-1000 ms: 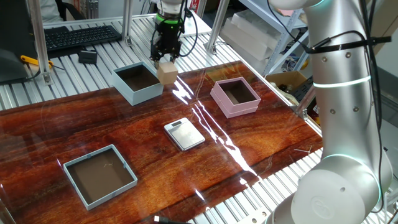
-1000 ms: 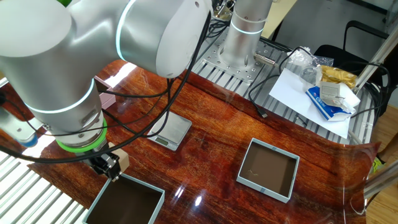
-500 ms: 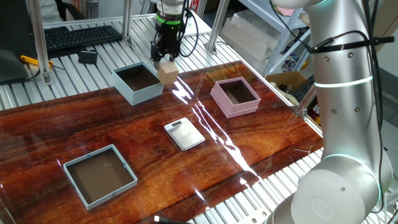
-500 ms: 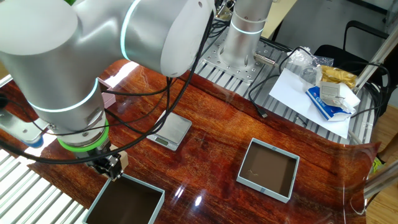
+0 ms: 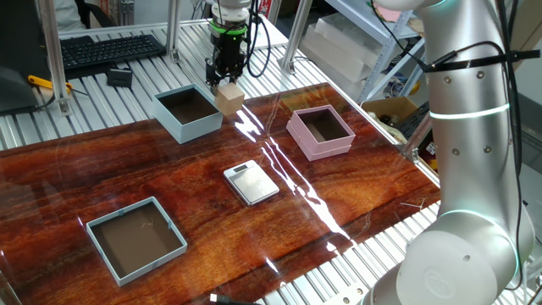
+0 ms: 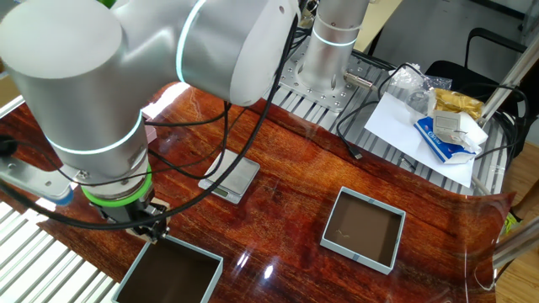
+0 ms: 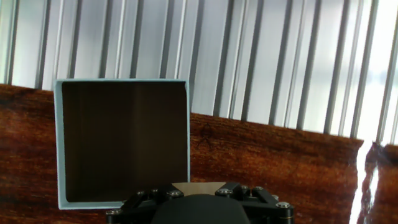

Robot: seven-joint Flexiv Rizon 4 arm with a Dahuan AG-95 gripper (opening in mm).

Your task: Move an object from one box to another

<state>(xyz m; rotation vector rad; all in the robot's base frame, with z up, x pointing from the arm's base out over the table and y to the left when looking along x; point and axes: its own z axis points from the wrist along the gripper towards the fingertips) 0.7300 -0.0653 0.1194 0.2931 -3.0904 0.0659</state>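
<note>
Tan cube [image 5: 229, 99] pinched in half-open gripper [image 5: 225, 85], upper centre, beside tall blue box [image 5: 188, 113] rim (not over cavity). Shift left over dark interior before release; pink box [image 5: 320, 132] empty.

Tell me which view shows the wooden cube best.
One fixed view: the wooden cube hangs in plain sight in the hand, beside the tall light blue box. The other fixed view hides it almost entirely behind the arm; the hand view shows only a pale sliver.

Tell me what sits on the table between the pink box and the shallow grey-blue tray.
In one fixed view, the flat silver scale lies between the pink box and the grey-blue tray, apart from both, on the wooden tabletop.
</note>
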